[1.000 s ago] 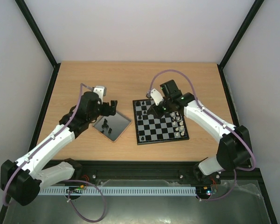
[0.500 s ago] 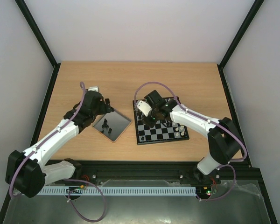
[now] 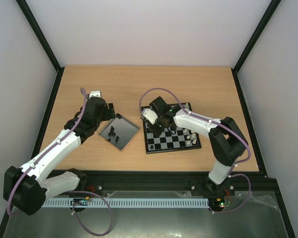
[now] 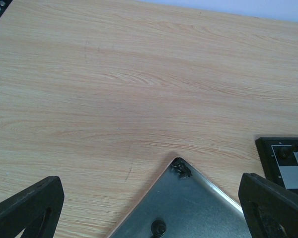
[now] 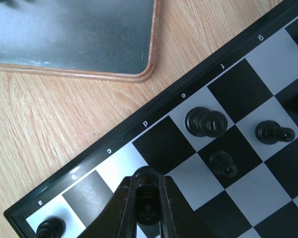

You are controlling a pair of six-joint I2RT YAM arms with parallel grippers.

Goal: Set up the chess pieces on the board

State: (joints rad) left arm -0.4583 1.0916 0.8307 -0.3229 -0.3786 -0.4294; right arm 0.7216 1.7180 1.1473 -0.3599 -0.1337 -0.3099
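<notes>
1. Two fingers of the right gripper (image 5: 149,181) are clamped on a black chess piece (image 5: 148,201), held over the board (image 5: 165,144) beside its lettered edge.
2. Jaws of the left gripper (image 4: 149,210) are spread wide over a corner of the grey tray (image 4: 203,198).

— Between the fingers?

— Right gripper (image 5: 147,179), drawn in tight on one black chessman (image 5: 148,201), pinched from both sides, over the board (image 5: 127,136) close to its lettered border. Resting or lifted: unclear.

— Beyond the fingertips?

— Ahead and to the right, a stout black piece (image 5: 205,122) beside the border, a smaller black piece (image 5: 222,164) nearer the fingers, and a third black piece (image 5: 273,132) further right. Left of the fingers, a corner black piece (image 5: 50,227). Far ahead and left, off the board, a grey tray (image 5: 74,34) on the wooden table (image 5: 49,124).
</notes>
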